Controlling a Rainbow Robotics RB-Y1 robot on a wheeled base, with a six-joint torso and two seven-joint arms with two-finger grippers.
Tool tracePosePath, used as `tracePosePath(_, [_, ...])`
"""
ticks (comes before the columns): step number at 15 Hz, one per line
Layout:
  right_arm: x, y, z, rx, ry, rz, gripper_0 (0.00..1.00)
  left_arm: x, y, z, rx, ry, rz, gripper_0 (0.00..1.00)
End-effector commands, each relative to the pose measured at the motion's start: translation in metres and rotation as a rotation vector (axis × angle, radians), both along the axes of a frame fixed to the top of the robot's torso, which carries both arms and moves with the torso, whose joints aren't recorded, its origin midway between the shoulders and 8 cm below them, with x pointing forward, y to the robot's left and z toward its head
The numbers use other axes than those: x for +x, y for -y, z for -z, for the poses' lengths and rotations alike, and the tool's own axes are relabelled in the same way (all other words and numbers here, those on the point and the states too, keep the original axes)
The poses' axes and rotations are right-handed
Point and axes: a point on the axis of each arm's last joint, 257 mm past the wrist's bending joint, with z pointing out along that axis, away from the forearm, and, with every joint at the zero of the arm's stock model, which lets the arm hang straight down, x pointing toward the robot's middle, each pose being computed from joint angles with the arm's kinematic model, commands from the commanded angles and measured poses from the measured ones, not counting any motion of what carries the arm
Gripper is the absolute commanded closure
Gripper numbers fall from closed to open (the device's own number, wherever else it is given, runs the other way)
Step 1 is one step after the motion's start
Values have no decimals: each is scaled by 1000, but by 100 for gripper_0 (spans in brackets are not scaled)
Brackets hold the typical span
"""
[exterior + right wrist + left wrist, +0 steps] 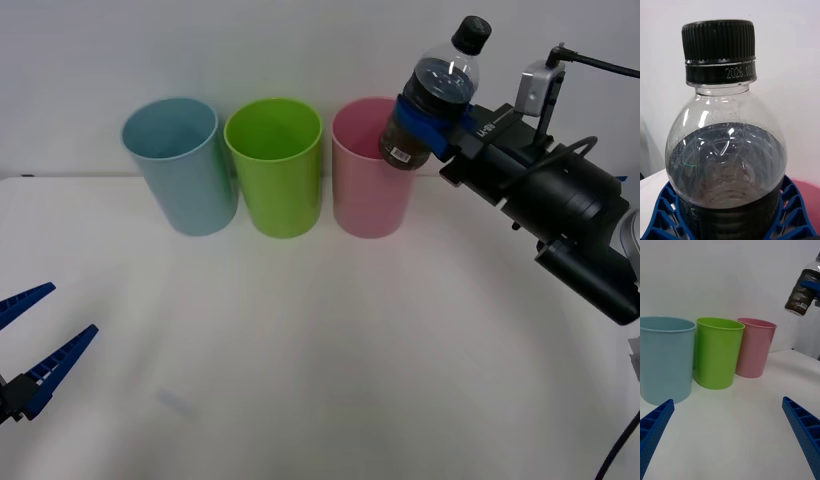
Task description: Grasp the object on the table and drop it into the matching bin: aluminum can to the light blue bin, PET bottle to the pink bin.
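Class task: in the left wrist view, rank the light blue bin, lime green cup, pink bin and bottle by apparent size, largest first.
1. light blue bin
2. lime green cup
3. pink bin
4. PET bottle
The cups' ranking likely reflects nearness to the camera, not true size.

A: How is the light falling?
B: Soft, even brightness is washing over the wide white tabletop [300, 330], leaving only faint shadows beside the three cups.
A: Any glare?
B: Small highlights are glinting on the clear plastic bottle with a dark label [726, 150], which is looking sharp.
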Motion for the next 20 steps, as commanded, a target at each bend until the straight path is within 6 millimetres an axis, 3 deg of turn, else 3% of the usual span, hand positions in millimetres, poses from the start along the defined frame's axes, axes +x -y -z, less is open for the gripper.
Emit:
tracePosePath(1, [34, -9, -2, 2, -17, 28, 100, 0, 0, 0, 0, 0, 0, 0])
tracePosePath(9, [115, -28, -5, 19, -63, 158, 100, 0, 0, 0, 0, 0, 0, 0])
tracePosePath(12, [127, -27, -4, 14, -68, 189, 100, 0, 0, 0, 0, 0, 0, 0])
tracePosePath(17, [127, -26, -3, 8, -66, 192, 100, 0, 0, 0, 0, 0, 0, 0])
tracePosePath(18, [127, -26, -3, 9, -64, 193, 91, 0, 0, 0, 0, 0, 0, 0])
tracePosePath(19, [128, -25, -4, 6, -60, 196, 58, 0, 0, 0, 0, 0, 0, 0])
tracePosePath(20, [128, -24, -4, 3, -56, 200, 6, 0, 0, 0, 0, 0, 0, 0])
